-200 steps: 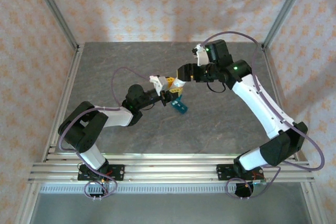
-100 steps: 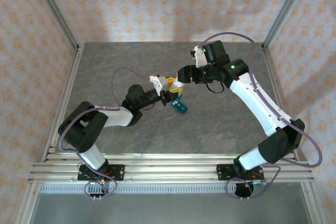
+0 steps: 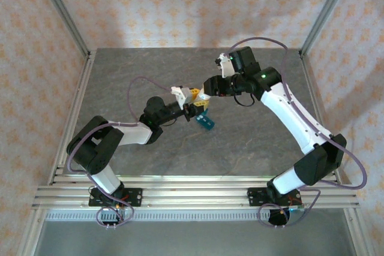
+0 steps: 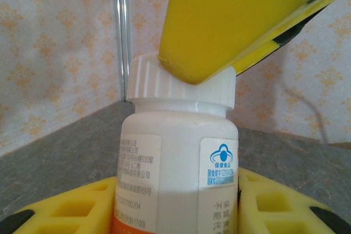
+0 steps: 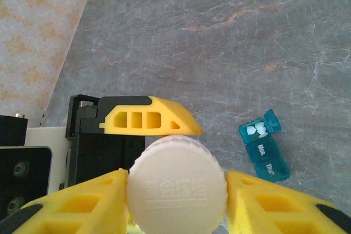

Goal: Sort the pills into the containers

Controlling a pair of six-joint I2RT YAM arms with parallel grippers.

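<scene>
- Pill box [image 5: 264, 145] lies on the table [image 3: 252, 142], just near-right of the bottle [image 4: 175, 173]. One lid is up with white pills [image 5: 256, 130] inside; the other lids are down.
- Left gripper [image 4: 175, 206] — fingers clamped on the bottle's body, cap up.
- Right gripper [image 5: 176, 190] — fingers pressed on both sides of the cap [image 5: 176, 182]. Likely unscrewing: twist squarely about the bottle's axis, then lift straight off.
- The crowded fingers are the main obstruction; the open box below risks a knock.
</scene>
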